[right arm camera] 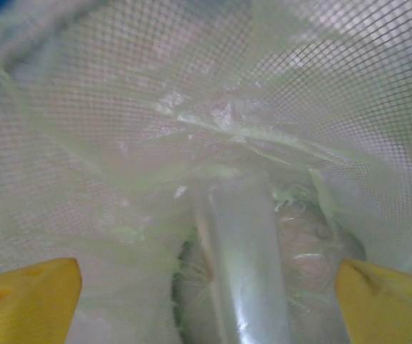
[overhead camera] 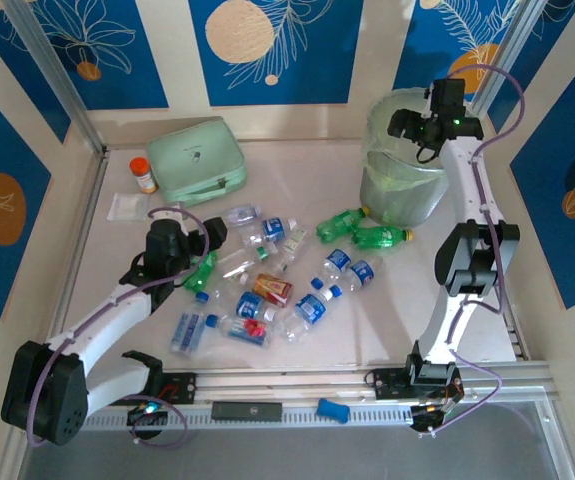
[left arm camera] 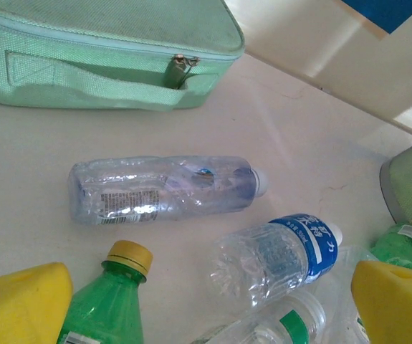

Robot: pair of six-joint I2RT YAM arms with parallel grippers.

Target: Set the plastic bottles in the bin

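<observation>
Two claws gape wide. Left gripper [left arm camera: 206,304] hovers over the plastic bottles [overhead camera: 312,308], a green bottle [left arm camera: 102,315] low between its jaws; closing on it looks the next move. Farther off, right gripper [right arm camera: 206,297] hangs above the bin [right arm camera: 320,72], a clear bottle [right arm camera: 241,251] loose beneath it, seemingly delivered.

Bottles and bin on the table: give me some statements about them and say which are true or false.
1. The right gripper hangs open over the bin. True.
2. The mint-green case lies inside the bin. False: it sits on the table, left of the bin.
3. The left gripper is open with a green bottle between its fingers. True.
4. Every bottle is already binned. False: many bottles lie on the table.
</observation>
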